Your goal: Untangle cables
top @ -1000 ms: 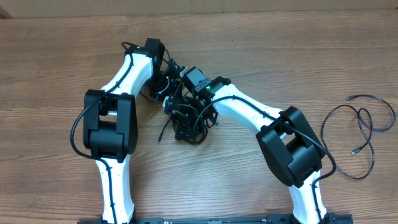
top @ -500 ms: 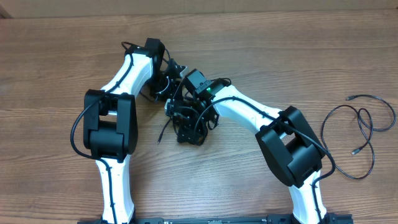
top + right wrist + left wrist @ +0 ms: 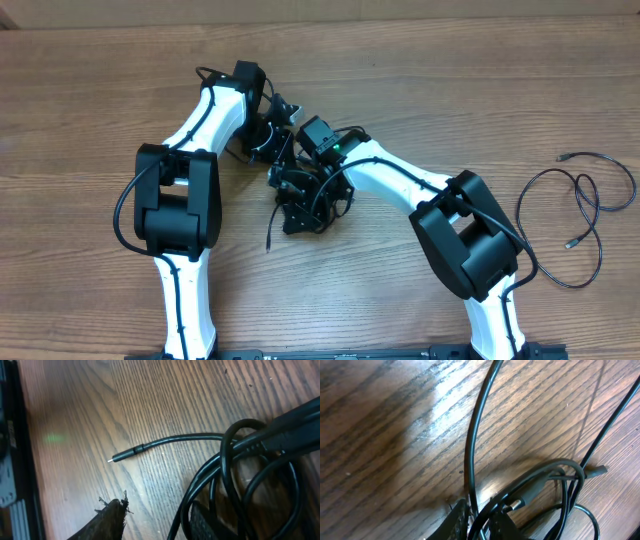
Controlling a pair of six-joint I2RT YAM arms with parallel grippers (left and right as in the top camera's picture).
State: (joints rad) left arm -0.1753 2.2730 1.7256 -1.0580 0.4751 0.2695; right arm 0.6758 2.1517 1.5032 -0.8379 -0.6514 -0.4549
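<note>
Pinch: left gripper nearly closed on one cord of tangled cables.
Plug end: trails near-left from tangle; swung nearer than a second ago.
Tangle: mid-table, between both grippers.
Grasp: right gripper directly over loops, half open, narrowing, clamps nothing.
Spare cable: far right.

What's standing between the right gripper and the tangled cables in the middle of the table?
Nothing visible does. The right gripper is right at the tangled cables: strands run down between its open fingers, and only bare table lies around them.
</note>
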